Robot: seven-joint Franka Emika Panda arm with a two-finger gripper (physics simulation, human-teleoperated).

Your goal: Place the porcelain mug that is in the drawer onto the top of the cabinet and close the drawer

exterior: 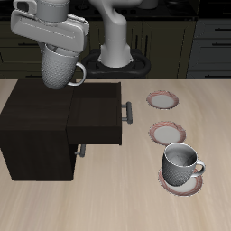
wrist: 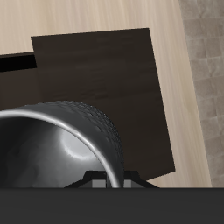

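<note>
The jaws pinch the porcelain mug (exterior: 61, 65) aloft above the cabinet (exterior: 36, 122) at its back edge. The drawer (exterior: 97, 115) stands pulled open. Beyond it on the bench (exterior: 144, 207): two plates (exterior: 162, 100), then a squat grey mug (exterior: 181, 164) on a third. No writing shows.

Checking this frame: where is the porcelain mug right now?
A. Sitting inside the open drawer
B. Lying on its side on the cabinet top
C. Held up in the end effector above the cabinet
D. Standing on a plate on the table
C: the porcelain mug hangs in the end effector above the cabinet, clear of its top, while the drawer stands pulled out.
</note>
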